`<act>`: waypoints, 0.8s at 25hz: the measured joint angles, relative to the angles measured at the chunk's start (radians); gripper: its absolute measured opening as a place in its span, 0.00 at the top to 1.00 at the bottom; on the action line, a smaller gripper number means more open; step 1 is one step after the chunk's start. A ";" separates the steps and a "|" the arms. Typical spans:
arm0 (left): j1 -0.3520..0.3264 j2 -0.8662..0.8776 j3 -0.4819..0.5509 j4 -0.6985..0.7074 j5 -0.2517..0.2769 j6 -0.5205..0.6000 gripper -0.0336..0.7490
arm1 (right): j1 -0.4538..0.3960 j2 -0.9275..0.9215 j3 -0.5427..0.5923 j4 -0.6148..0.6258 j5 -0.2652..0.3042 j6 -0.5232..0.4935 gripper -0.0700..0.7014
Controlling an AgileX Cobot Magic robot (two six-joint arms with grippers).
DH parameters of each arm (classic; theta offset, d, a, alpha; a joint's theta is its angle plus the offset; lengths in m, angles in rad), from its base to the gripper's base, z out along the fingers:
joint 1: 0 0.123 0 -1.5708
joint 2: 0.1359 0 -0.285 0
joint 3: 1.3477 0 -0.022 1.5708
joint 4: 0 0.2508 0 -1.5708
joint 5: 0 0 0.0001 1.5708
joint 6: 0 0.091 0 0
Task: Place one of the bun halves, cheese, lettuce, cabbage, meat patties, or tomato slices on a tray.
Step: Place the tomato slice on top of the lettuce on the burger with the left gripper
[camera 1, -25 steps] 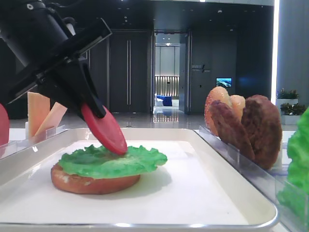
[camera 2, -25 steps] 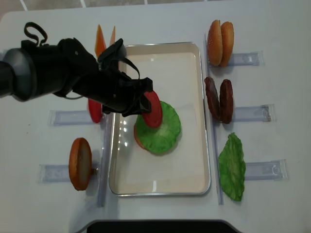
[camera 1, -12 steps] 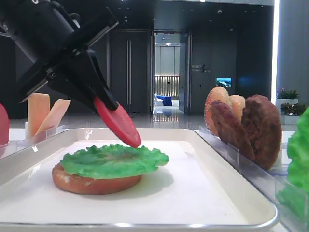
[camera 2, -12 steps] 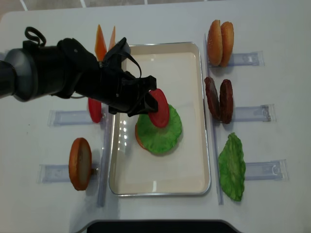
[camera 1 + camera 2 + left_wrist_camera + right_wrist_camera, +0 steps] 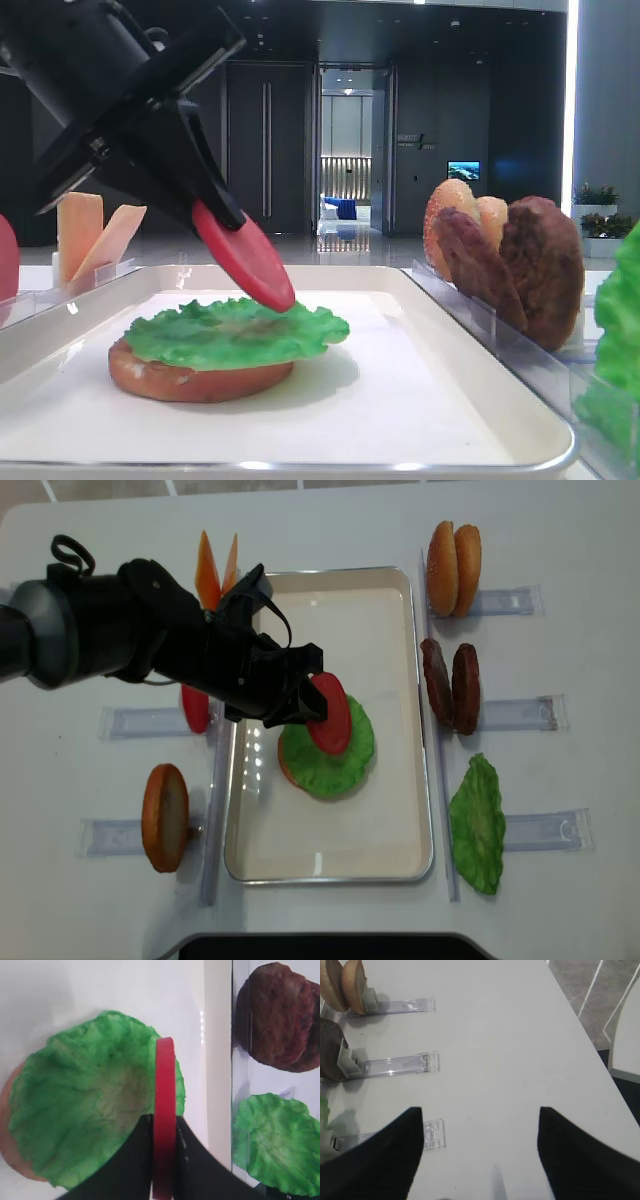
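Observation:
The cream tray (image 5: 400, 810) holds a bun half (image 5: 200, 381) covered by a green lettuce leaf (image 5: 338, 760). My left gripper (image 5: 305, 705) is shut on a red tomato slice (image 5: 330, 713). It holds the slice tilted on edge, with the lower rim just above or touching the lettuce (image 5: 230, 330). In the left wrist view the tomato slice (image 5: 164, 1090) stands edge-on between the black fingers (image 5: 137, 1160), over the leaf's right side. My right gripper (image 5: 480, 1150) stands open over bare table, with nothing between its fingers.
Clear holders flank the tray. On the right are two bun halves (image 5: 453, 555), meat patties (image 5: 450, 685) and a second lettuce leaf (image 5: 477, 825). On the left are cheese slices (image 5: 215, 565), another tomato slice (image 5: 195, 708) and a bun half (image 5: 165, 817).
My left gripper has carried the tomato slice a little to the right across the lettuce, still tilted. The right gripper has not moved.

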 joint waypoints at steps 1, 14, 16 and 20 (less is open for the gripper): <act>0.000 0.000 0.000 0.010 0.001 0.000 0.88 | 0.000 0.000 0.000 0.000 0.000 0.000 0.31; 0.000 0.000 0.000 0.081 0.017 -0.023 0.88 | 0.000 0.000 0.000 0.000 0.000 0.000 0.31; 0.000 0.000 0.000 0.083 0.017 -0.024 0.88 | 0.000 0.000 0.000 0.000 0.000 0.000 0.31; 0.000 0.000 0.000 0.083 0.016 -0.024 0.78 | 0.000 0.000 0.000 0.000 0.000 0.000 0.31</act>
